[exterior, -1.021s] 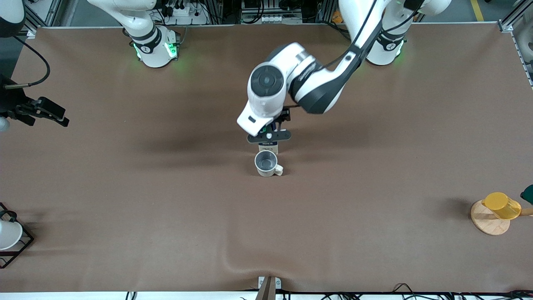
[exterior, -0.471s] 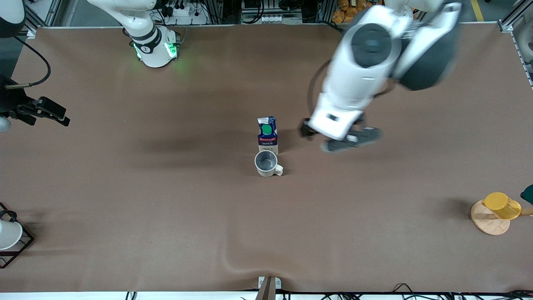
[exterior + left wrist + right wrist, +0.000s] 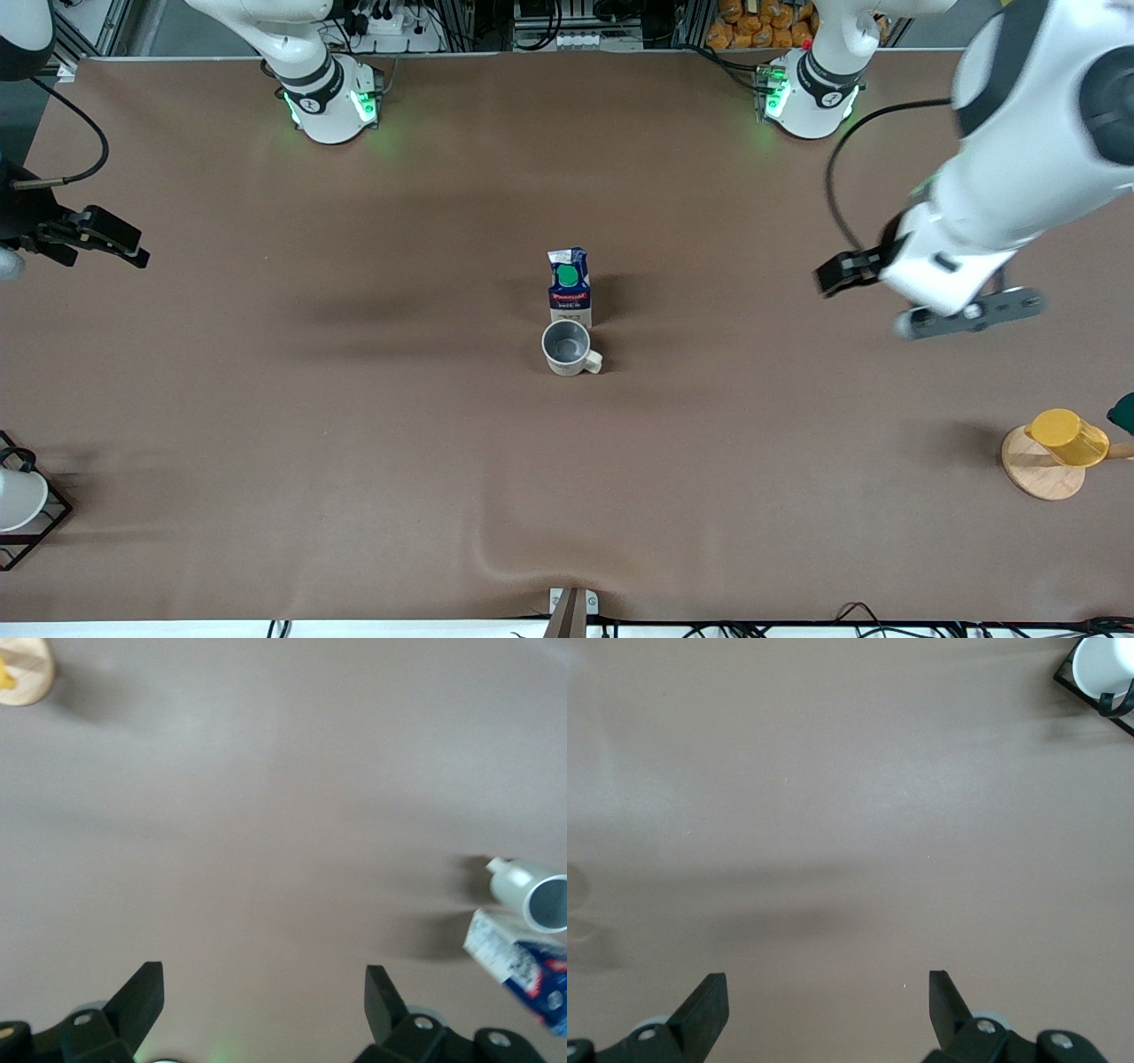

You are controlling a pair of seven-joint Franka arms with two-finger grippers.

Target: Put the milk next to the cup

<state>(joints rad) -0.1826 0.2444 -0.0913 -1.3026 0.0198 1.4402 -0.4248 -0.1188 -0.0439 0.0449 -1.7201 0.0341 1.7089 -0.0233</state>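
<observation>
— Milk, you asked? That small dark blue gable-top milk carton (image 3: 569, 288) with the round green cap stood upright in the middle of the brown table (image 3: 354, 443), right beside the cream-white ceramic mug (image 3: 568, 347) with the grey inside. The mug sat nearer the front camera; whether the two touched I could not tell.

— And who had hold of it?

— Nobody. The left gripper (image 3: 961, 312) hung over bare table toward the left arm's end, well apart from the carton, its jaws spread wide and empty. The right gripper (image 3: 93, 239) waited at the right arm's end, jaws equally wide with nothing between them.

— So what step was that?

— I judged the placing done and the left arm clear of the pair. Nothing more seemed needed than parking the arm, keeping it high enough to pass over the translucent yellow cup (image 3: 1067, 436) on its round wooden stand (image 3: 1032, 474).

— Anything else about?

— A plain white cup (image 3: 19, 498) in a black wire frame (image 3: 53, 523), near the right arm's end.
</observation>
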